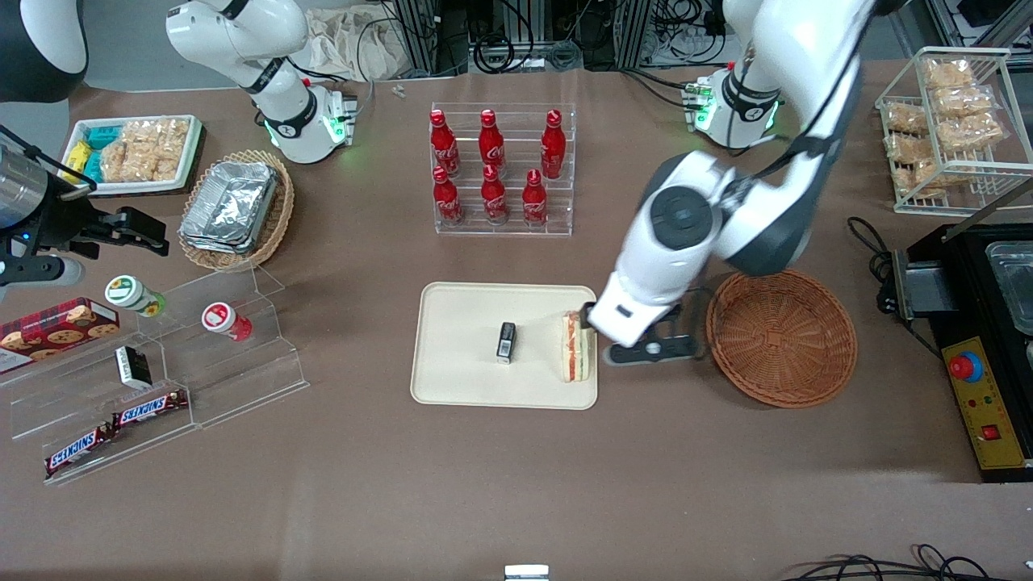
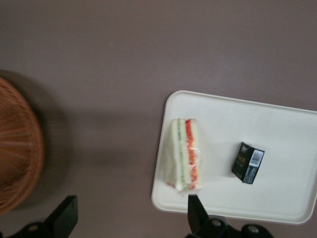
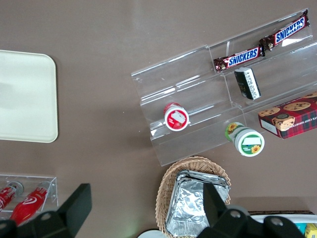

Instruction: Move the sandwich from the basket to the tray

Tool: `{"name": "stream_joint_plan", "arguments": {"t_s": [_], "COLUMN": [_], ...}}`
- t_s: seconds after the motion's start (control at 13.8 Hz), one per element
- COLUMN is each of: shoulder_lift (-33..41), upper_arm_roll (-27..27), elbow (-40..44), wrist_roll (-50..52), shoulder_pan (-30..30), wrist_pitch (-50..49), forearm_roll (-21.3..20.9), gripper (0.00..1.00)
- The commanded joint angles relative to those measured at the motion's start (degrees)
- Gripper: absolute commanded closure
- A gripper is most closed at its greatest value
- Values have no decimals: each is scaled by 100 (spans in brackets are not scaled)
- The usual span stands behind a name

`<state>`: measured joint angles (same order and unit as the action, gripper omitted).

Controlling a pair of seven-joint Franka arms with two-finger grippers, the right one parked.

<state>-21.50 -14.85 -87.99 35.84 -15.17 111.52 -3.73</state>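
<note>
The sandwich, a white wedge with red and green filling, lies on the cream tray at the tray's edge nearest the basket. It also shows in the left wrist view, lying on the tray. The reddish-brown wicker basket stands empty beside the tray, toward the working arm's end; its rim shows in the wrist view. My left gripper hangs above the tray's edge, between sandwich and basket. It is open wide and empty, with one fingertip just over the sandwich's end.
A small black box lies on the middle of the tray. A clear rack of red cola bottles stands farther from the camera than the tray. A clear stepped shelf with snacks is toward the parked arm's end.
</note>
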Motion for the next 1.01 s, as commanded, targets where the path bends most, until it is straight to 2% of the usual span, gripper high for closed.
{"name": "stream_joint_plan", "arguments": {"t_s": [0.0, 0.22, 0.36, 0.65, 0.94], "shoulder_lift": [636, 1137, 1436, 2140, 2079], "upper_arm_roll": [-27, -18, 17, 667, 720], "elbow": [-52, 202, 334, 80, 185], "wrist_roll": [-969, -2087, -2361, -3037, -3092], "shoulder_pan": [671, 1374, 1630, 1622, 1579], "wrist_pitch": [-856, -2007, -2667, -2898, -2969], "forearm_roll": [416, 443, 400, 434, 408], "gripper": [0, 0, 0, 0, 0]}}
